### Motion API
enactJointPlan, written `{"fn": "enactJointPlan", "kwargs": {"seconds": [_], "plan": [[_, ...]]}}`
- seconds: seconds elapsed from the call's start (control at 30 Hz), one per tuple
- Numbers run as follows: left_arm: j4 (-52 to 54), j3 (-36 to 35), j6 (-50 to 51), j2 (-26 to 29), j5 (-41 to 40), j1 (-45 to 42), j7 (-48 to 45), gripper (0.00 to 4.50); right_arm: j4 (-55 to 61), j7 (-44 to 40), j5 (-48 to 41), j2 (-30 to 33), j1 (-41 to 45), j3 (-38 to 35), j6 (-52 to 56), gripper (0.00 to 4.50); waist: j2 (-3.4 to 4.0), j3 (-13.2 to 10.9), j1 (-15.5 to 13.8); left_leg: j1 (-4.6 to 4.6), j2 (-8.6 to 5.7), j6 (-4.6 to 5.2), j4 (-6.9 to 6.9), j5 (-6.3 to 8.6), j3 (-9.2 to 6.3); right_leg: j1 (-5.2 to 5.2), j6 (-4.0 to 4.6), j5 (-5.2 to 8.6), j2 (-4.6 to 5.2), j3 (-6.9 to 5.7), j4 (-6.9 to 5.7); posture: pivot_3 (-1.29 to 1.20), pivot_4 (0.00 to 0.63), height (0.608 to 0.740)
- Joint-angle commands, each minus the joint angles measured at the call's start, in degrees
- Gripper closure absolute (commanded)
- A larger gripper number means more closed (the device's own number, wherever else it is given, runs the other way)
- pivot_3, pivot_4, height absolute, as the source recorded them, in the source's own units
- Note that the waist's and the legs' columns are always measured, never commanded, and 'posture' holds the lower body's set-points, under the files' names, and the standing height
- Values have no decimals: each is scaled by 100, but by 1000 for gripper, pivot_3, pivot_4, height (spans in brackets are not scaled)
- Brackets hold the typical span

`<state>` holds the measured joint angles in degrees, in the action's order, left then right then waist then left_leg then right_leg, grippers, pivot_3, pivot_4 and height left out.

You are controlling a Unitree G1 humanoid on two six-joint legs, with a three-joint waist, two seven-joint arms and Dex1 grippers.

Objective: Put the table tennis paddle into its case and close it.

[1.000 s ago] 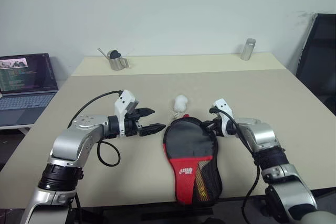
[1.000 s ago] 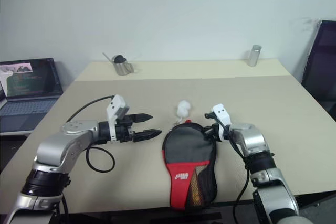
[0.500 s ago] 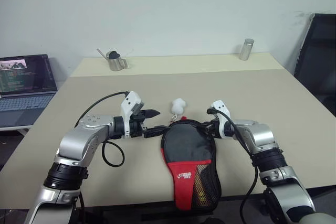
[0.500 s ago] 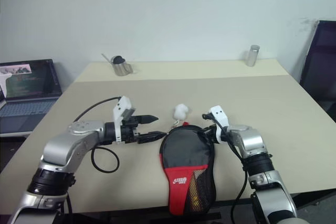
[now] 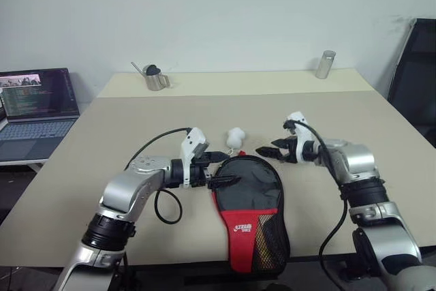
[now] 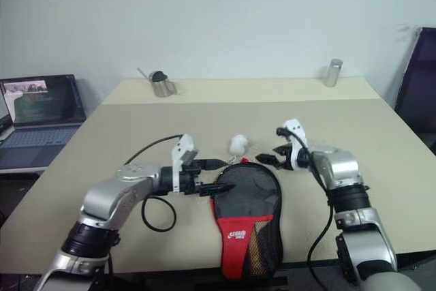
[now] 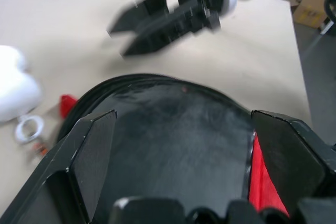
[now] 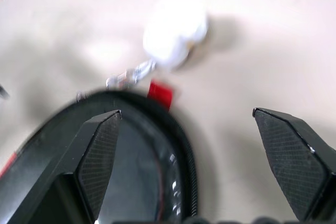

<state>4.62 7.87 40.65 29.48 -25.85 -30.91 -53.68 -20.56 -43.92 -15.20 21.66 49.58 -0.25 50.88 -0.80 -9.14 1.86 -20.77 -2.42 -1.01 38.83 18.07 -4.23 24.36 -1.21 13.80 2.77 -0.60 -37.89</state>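
Observation:
The case lies flat near the table's front edge, black round end pointing away, red logo panel and mesh pocket toward me. Its white plush charm rests on the table just beyond the round end, and the red zip tab sits at the rim. My left gripper is open, reaching in from the left with its fingers over the case's upper left edge. To the right of the charm, my right gripper hangs open slightly above the table, apart from the case. The table tennis paddle is hidden.
A small metal watering can and a metal cylinder stand at the table's far edge. An open laptop sits on a lower surface to the left. A black chair stands at the right.
My right gripper was shut at the case's upper right rim; it has opened and lifted away. The left gripper, open throughout, has moved right onto the case's left edge.

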Motion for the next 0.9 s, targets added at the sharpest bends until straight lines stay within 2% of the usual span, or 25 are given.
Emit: {"fn": "enactJointPlan", "kwargs": {"seconds": [0.03,0.3,0.53,0.9], "plan": [[-321,230,-304,-237,340,75,257,0,-227,76,-213,-59,408,-294,-162,44,0,0,5,0,0,0,0,0,1,0,0,0,0,0,0,0,150,740],[-1355,554,-892,-694,1175,73,792,0,-2422,1236,-91,-1048,1506,-705,-1152,44,0,1,-1,1,1,-11,1,-7,2,3,1,0,1,2,-6,0,150,740],[-1118,524,-801,-732,1268,311,931,0,-4442,2481,215,-1771,2157,-858,-2440,44,2,2,3,1,0,-12,1,-8,2,2,1,-1,5,3,-7,0,150,740],[-347,322,-350,-632,1160,638,1139,0,-5293,3120,369,-2297,2232,-1040,-3230,44,3,2,30,4,0,-12,0,-7,3,2,1,-1,5,4,-11,0,150,740]]}}
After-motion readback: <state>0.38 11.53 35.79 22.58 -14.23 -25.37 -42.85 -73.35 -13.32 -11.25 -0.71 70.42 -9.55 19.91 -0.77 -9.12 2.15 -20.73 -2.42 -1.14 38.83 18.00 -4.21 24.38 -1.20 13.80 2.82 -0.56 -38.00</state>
